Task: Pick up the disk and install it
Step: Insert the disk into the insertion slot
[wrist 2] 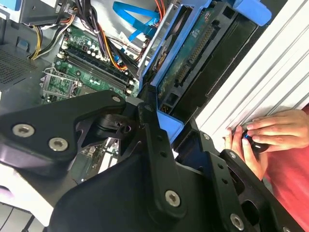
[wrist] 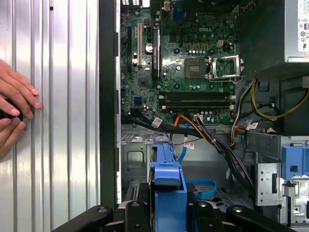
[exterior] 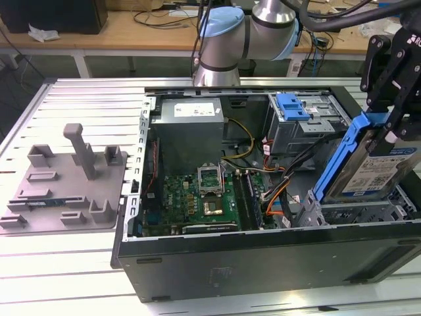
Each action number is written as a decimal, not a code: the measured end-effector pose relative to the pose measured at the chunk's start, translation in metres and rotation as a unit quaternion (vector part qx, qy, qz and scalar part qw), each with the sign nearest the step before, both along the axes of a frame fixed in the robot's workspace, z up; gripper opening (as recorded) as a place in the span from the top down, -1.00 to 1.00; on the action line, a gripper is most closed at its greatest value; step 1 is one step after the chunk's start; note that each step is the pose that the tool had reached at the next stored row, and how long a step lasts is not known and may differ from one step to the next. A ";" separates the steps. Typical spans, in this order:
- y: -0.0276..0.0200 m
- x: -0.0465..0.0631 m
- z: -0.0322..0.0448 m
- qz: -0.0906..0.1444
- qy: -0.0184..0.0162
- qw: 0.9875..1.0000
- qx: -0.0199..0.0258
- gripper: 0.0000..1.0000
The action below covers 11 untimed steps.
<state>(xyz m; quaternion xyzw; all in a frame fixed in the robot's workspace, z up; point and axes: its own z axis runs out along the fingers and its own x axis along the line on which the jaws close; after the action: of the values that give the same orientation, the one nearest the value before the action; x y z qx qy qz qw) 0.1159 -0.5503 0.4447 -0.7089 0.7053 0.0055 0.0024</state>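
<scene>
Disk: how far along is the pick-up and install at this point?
Done: pick-up. The pincer is shut on the disk, held tilted. In hand: it hangs over the grey drive cage at the exterior view's right. Left: seating; the disk is not yet in the cage.

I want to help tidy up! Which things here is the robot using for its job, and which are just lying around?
For the job: the flat silver disk in its blue plastic frame, clamped tilted in the black gripper; the open black computer case.

Just lying about: the grey plastic holder block on the ribbed metal table; a person's hands resting on that table.
</scene>
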 end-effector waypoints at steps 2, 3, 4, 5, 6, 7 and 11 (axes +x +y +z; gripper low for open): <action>0.0000 0.000 -0.0016 0.000 0.000 1.000 0.000 0.26; 0.0000 0.000 -0.0024 0.000 0.000 1.000 0.000 0.26; 0.0000 0.000 -0.0034 0.000 0.000 1.000 0.000 0.26; 0.0000 0.000 -0.0040 0.000 0.000 1.000 0.000 0.26; 0.0000 0.000 -0.0051 0.000 0.000 1.000 0.000 0.26; 0.0000 0.000 -0.0059 0.000 0.000 1.000 0.000 0.26; 0.0000 0.000 -0.0102 0.000 0.000 1.000 0.000 0.26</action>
<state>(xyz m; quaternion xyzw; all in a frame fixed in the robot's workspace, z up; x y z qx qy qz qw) 0.1159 -0.5504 0.4345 -0.7089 0.7053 0.0057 0.0022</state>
